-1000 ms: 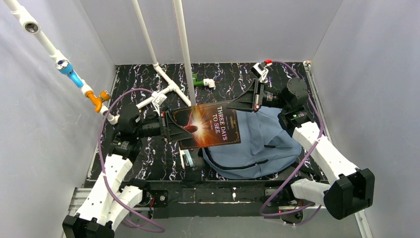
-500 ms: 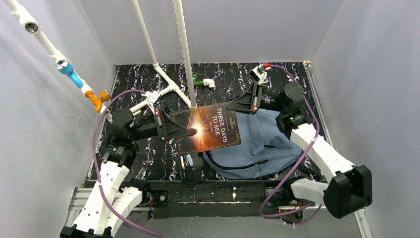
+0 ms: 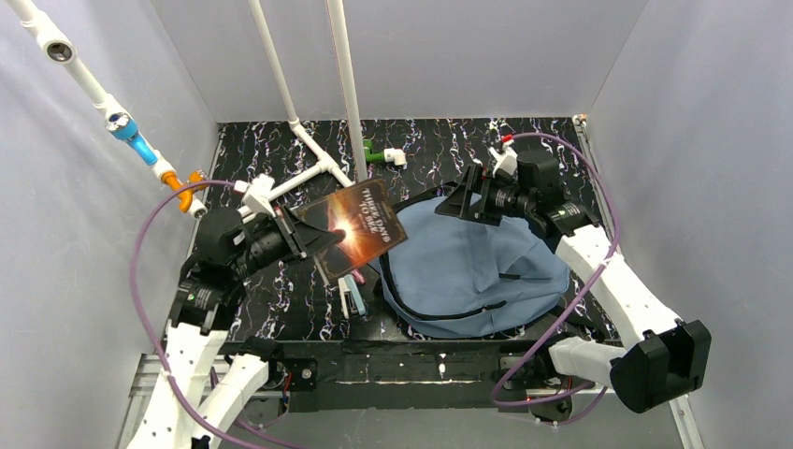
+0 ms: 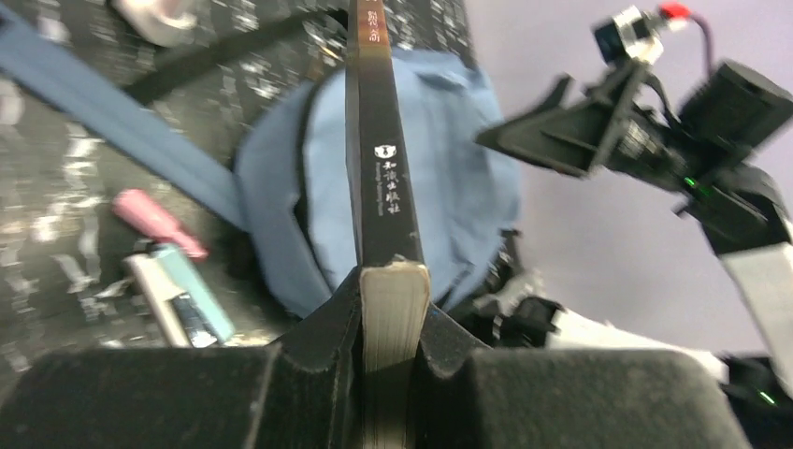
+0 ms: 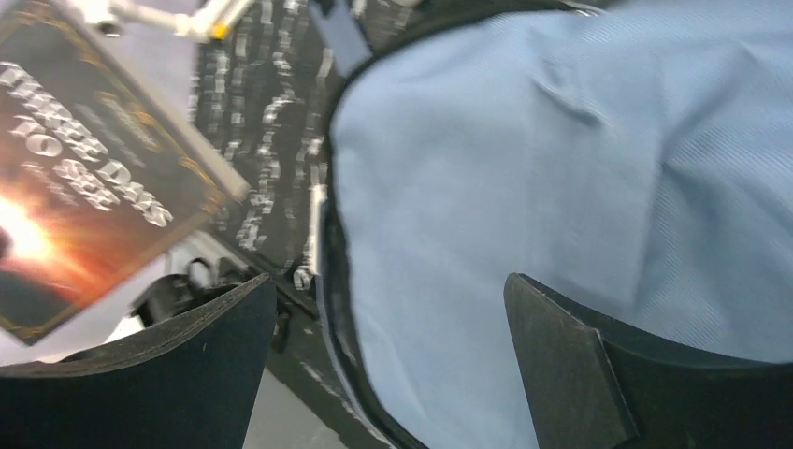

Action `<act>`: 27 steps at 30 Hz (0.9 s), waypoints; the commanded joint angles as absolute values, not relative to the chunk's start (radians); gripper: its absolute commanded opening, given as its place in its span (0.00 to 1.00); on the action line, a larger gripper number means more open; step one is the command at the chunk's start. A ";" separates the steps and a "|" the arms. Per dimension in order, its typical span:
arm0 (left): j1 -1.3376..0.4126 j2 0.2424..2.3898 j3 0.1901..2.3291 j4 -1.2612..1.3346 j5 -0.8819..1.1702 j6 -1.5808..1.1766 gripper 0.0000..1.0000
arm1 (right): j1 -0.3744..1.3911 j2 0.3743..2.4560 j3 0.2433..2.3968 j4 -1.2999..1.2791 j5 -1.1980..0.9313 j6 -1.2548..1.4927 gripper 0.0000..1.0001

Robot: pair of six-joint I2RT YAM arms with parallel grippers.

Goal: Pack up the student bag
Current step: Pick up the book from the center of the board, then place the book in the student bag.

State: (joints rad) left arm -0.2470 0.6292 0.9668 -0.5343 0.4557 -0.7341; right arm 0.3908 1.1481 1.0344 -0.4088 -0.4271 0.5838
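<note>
Slate-blue and slumped flat, the student bag (image 3: 477, 267) lay right of centre on the tabletop (image 3: 430, 150), with the right end effector (image 3: 465, 201) hovering over its far edge, fingers spread and empty. The left end effector (image 4: 395, 309) was clamped on one edge of the book (image 3: 355, 229), aloft by the bag's left side. So slight a hold could let the book pivot or slip, and with no mouth held open it might land on the fabric.

The student bag (image 3: 477, 267), a soft slate-blue backpack, is lying flat and slack on the right half of the desk (image 3: 430, 145). Its fabric is creasing loosely, and dark trim is curving along its near-left edge.
</note>
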 commanded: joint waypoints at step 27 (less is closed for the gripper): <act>-0.248 0.424 0.851 -0.540 0.361 -0.424 0.00 | 1.216 1.660 1.335 -0.420 0.967 0.568 0.98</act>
State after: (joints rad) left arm -0.2466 0.4347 0.8436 -0.6289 0.3336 -0.4553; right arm 1.2148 1.6238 1.2999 -0.5121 0.8997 0.5747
